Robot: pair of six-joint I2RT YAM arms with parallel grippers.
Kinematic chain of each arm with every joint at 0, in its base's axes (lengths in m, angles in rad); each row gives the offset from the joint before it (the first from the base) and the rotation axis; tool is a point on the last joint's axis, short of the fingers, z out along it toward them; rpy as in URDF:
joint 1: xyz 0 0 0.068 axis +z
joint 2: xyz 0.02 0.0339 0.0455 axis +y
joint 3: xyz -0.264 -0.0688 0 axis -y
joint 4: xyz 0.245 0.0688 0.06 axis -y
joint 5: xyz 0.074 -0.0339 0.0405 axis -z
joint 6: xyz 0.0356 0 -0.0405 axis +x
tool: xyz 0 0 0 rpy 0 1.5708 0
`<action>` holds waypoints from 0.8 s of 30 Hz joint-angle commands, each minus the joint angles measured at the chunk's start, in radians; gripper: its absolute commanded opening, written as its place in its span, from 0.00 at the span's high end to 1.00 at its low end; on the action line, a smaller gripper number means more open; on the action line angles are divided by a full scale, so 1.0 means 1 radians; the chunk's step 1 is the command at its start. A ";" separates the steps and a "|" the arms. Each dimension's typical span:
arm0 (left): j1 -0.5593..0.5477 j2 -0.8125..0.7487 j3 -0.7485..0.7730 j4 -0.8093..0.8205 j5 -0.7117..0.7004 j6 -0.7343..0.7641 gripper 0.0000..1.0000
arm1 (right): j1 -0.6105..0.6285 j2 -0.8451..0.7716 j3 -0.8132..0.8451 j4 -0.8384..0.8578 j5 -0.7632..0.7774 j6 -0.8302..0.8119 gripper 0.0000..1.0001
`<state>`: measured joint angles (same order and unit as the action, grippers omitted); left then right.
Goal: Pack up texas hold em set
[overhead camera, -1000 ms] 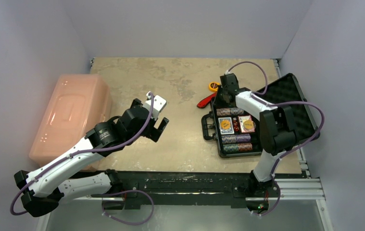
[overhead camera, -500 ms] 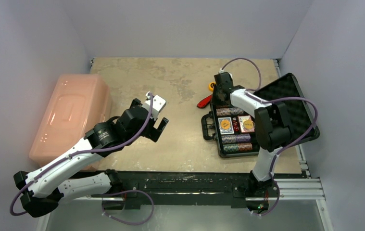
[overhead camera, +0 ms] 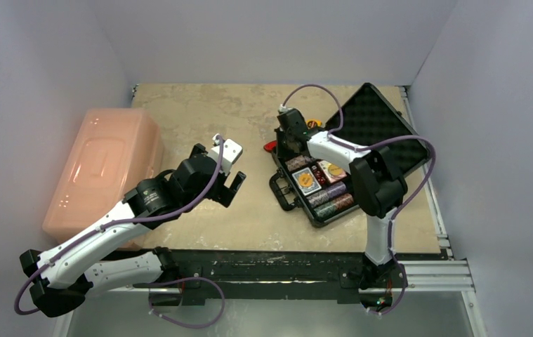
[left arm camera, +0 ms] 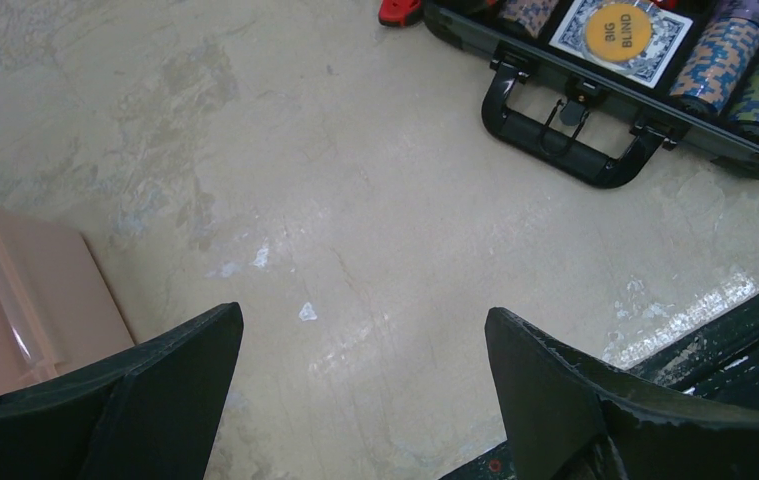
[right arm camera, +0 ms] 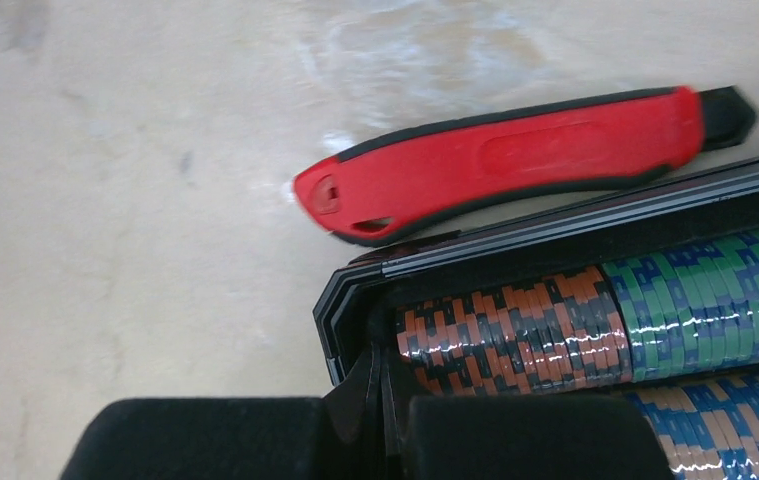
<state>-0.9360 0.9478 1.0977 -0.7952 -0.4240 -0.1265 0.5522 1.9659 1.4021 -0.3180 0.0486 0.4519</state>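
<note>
The black rectangular hard case (right arm camera: pixel 565 222), chip-laden, looks heavy but rigid (lift by its handle (left arm camera: pixel 565 150)); right gripper (right arm camera: pixel 385 405) jaws are shut and press inside its corner, left gripper (left arm camera: pixel 360 330) jaws spread.

Case (overhead camera: pixel 378 114) now farther left, askew.

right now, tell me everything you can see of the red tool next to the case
The red tool is a long, slim handle, red plastic by its look, with black edging, a black tip at one end and a small hole near the rounded other end. It lies flat on the table, alongside the outer wall of the case, nearly parallel; whether they touch is unclear. Nothing grips it.
</note>
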 commanded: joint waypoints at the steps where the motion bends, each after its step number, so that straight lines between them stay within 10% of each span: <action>1: 0.011 -0.010 0.028 0.004 -0.016 0.012 0.09 | 0.115 0.068 0.074 0.149 -0.201 0.046 1.00; 24: 0.023 -0.025 0.015 0.021 -0.038 0.014 0.11 | 0.179 -0.051 0.249 -0.019 -0.084 -0.035 0.97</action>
<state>-0.9173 0.9466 1.0977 -0.7948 -0.4404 -0.1265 0.7086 2.0525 1.5658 -0.3084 -0.0616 0.4458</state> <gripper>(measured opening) 0.896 0.004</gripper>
